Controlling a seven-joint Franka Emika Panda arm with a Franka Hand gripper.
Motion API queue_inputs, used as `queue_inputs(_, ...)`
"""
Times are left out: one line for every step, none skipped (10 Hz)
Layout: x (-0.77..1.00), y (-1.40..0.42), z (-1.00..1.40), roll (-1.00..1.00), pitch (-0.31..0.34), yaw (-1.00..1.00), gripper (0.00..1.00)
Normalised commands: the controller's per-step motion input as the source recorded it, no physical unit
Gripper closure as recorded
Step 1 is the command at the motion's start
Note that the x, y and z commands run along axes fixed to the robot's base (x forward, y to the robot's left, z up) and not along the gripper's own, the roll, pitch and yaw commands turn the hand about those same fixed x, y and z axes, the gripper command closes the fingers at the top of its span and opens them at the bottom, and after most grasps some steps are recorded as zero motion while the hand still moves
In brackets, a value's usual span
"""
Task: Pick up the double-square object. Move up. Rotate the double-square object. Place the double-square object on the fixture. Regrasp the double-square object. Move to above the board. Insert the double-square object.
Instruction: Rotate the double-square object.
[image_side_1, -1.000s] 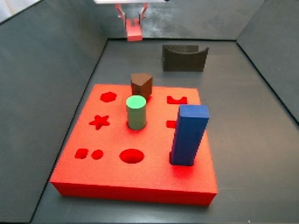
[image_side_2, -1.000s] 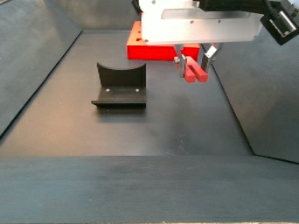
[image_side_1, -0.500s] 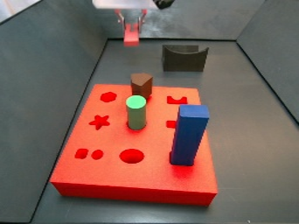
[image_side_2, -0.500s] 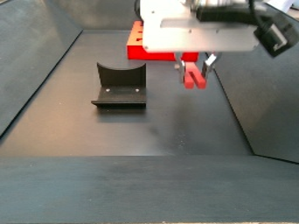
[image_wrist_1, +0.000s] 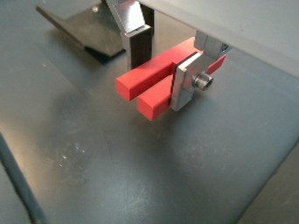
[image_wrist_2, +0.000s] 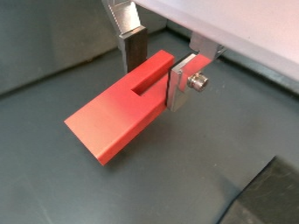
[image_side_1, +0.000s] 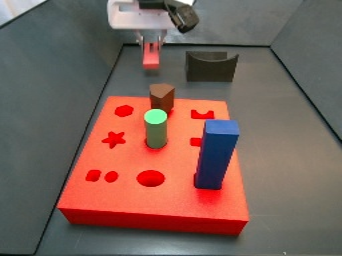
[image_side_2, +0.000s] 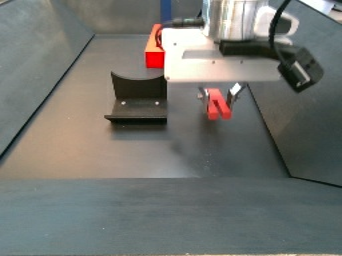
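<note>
The gripper (image_wrist_1: 163, 63) is clamped on the double-square object (image_wrist_1: 152, 83), holding it above the dark floor, beyond the far end of the board (image_side_1: 120, 205) and left of the fixture (image_side_1: 210, 66).

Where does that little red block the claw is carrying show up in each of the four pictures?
Wrist view: the red block in the centre, between the claw's plates.
Wrist view: centre.
Side view: top, left of the fixture, at.
Side view: centre-right.
Shared landmark: the fixture.
</note>
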Motion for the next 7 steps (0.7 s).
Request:
queue_inputs(0.05,0.01,-0.6,-0.11,-0.028,0.01,1.0)
queue_inputs(0.05,0.02,-0.45,-0.13,-0.033,0.01,1.0)
queue_inputs(0.04,0.02,-0.35,-0.14,-0.037,0.01,1.0)
queue_inputs(0.04,0.02,-0.24,-0.14,-0.043,0.01,1.0)
queue_inputs(0.0,0.0,0.0,0.0,0.0,0.0,0.0)
queue_inputs(0.0,0.0,1.0,0.0,0.0,0.0,0.0)
queue_inputs(0.0,0.0,1.0,0.0,0.0,0.0,0.0)
